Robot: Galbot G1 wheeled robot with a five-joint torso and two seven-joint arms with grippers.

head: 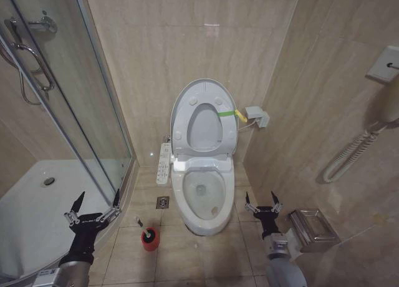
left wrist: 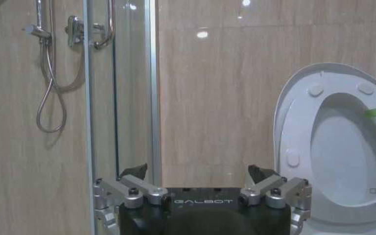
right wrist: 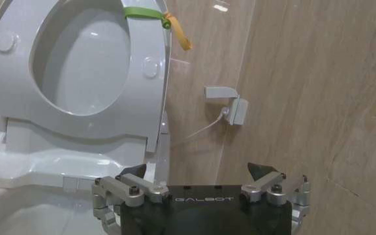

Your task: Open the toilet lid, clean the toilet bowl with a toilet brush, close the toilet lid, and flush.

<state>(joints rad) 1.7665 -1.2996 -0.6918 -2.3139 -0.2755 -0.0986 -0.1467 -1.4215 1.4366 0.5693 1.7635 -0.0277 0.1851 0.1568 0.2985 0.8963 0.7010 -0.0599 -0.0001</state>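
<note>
On the tiled floor just left of the toilet bowl (head: 201,203), the toilet brush (head: 148,236) stood in its red cup holder, whitish handle sticking up and tilted a little, nothing touching it. Your left hand (head: 93,203) hovered near it, a bit further left and beside the shower door (head: 75,112), fingers spread wide and holding nothing. Your right hand (head: 261,201) hung on the other side of the bowl, fingers also apart and empty, near the steel holder (head: 312,228) on the right wall.

The toilet lid (head: 204,117) was already raised, leaning back against the wall with the seat ring up against it, its green-and-yellow tab (head: 232,113) at the right edge.

You could expect the brush to be light and rigid, probably plastic, with a thin handle that offers little surface; take it well up the handle, fingers closing square across it, so it doesn't twist. The holder looked light too and might lift or tip with the brush if it drags. The lid is glossy and likely slick, hinged and easy to swing; the tab is the better place to catch it than the smooth rim.

The only readable writing was "GALBOT" on the body of each hand, seen in both wrist views. The markings on the button panel (head: 164,162) were too small to read.
</note>
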